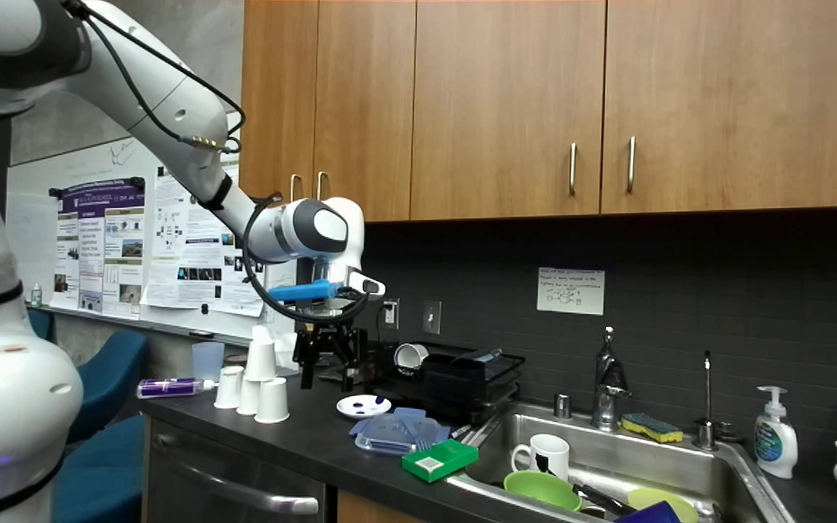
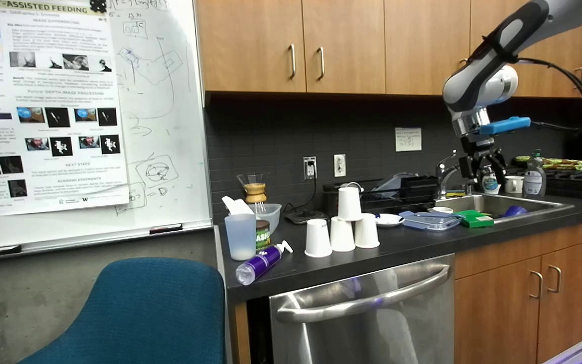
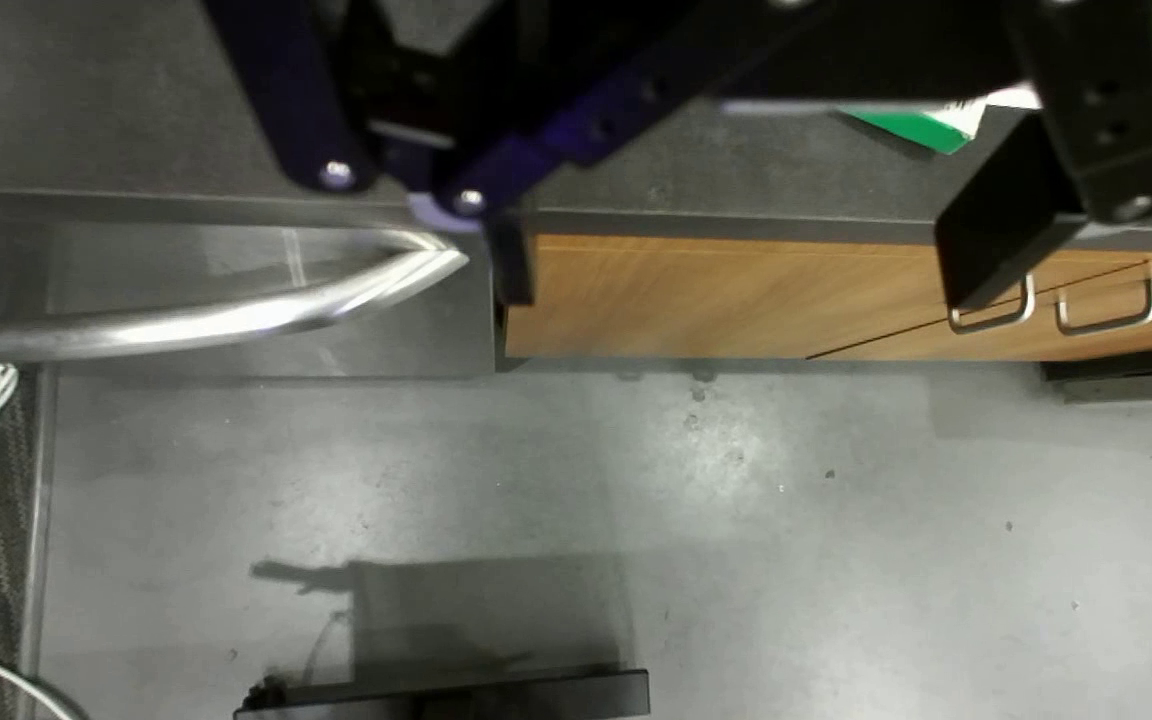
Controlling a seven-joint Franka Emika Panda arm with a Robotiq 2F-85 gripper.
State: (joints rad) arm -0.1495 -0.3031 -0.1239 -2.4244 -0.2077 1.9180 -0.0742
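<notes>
Countertop [image 1: 317, 434] bears a green box [image 1: 440, 460]; the splayed tool [image 1: 328, 381] hangs higher.

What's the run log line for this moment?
Gripper: open, empty | Green box: on counter beside sink | White cups: stacked, upside down

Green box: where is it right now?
In both exterior views, the green box lies on the counter, with the clear container at its left and the sink at its right.
</notes>
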